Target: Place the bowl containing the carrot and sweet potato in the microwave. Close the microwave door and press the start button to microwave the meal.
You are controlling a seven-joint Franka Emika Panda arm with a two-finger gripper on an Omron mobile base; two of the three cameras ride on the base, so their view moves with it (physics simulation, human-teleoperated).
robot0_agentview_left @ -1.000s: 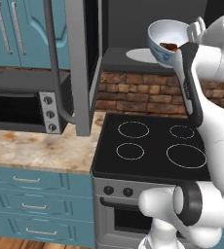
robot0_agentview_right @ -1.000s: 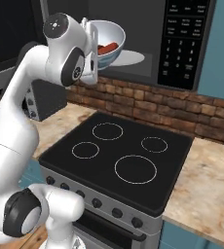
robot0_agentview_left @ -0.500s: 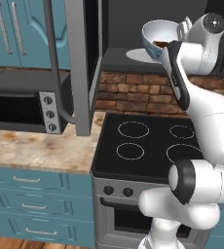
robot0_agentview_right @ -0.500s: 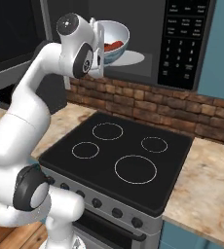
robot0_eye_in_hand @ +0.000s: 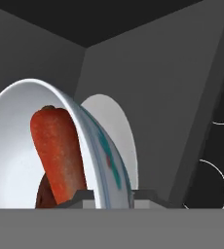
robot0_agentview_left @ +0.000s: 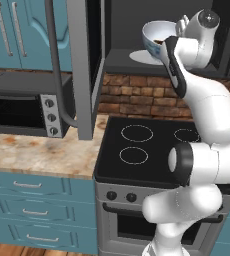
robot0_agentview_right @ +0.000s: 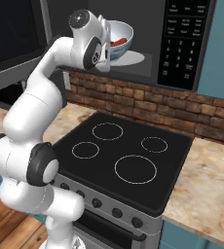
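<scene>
Here the gripper (robot0_eye_in_hand: 109, 194) pinches the rim of the bowl (robot0_agentview_right: 118, 36), one fingertip inside the wall and one outside, so the jaws stand narrow on the porcelain. The bowl hangs at the mouth of the microwave (robot0_agentview_right: 182, 44), above the near part of the white turntable plate (robot0_agentview_right: 131, 58) and clear of it. The plate lies below the bowl and a little deeper into the cavity, so the coming move looks like a short push inward and then a drop onto the plate.

The carrot (robot0_eye_in_hand: 55, 151) lies inside the bowl with its long axis running from the gripped rim toward the far wall, and the sweet potato (robot0_eye_in_hand: 43, 194) sits under its near end. The microwave door (robot0_agentview_left: 84, 65) stands swung wide to the left, well apart from the arm.
</scene>
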